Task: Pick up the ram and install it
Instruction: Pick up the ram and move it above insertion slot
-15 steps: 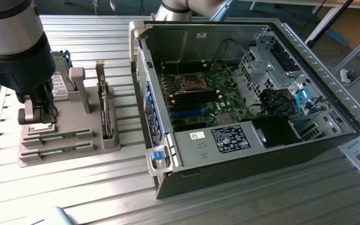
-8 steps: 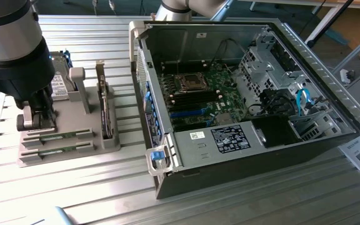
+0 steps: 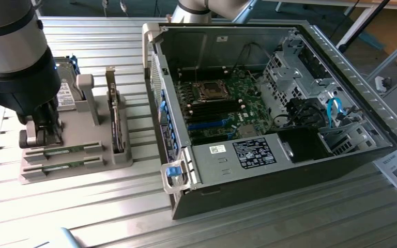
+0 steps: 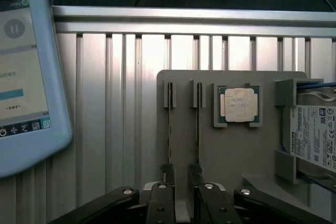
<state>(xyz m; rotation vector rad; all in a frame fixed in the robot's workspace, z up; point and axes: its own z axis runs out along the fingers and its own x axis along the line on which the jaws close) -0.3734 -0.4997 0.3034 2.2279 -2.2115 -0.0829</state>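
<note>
Ribbed aluminium table (image 3: 102, 217) carries your setup in the exterior view. An open PC case (image 3: 219, 201) stands on the exterior view's right and a gray holder (image 3: 81, 175) on its left. Two ram sticks (image 3: 67, 151) stand on edge in the holder's slots, side by side, their long axes running across the view. Your gripper (image 3: 40, 140) hangs at their left ends, over the holder.

In the wrist view you see the ram sticks (image 4: 169, 129) edge-on as thin parallel lines running straight away from the fingers (image 4: 160, 203), along the table's ribs. The gripper (image 4: 181, 174) is open only a little and grips nothing. Past the sticks lie a CPU (image 4: 239, 103) and a hard drive (image 4: 315, 140).
</note>
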